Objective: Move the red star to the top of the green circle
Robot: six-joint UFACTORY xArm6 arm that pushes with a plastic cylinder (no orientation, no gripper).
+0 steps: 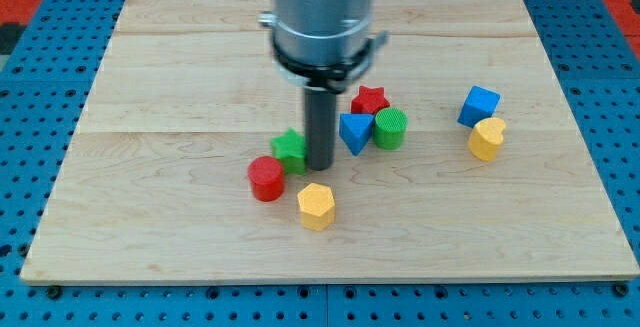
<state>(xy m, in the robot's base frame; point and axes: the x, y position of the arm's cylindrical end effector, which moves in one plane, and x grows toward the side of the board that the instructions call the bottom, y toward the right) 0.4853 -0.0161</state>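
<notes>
The red star (370, 100) lies near the board's middle, just above and left of the green circle (391, 128), touching or nearly touching it. A blue triangle (354, 131) sits against the green circle's left side, below the star. My tip (320, 166) is down on the board to the left of the blue triangle and below-left of the star, right beside a green star-like block (290, 149). The rod hides part of that green block.
A red cylinder (266, 179) and a yellow hexagon (316, 206) lie below-left of my tip. A blue cube (480, 105) and a yellow heart-like block (487, 138) sit at the view's right. The wooden board (150, 217) rests on blue pegboard.
</notes>
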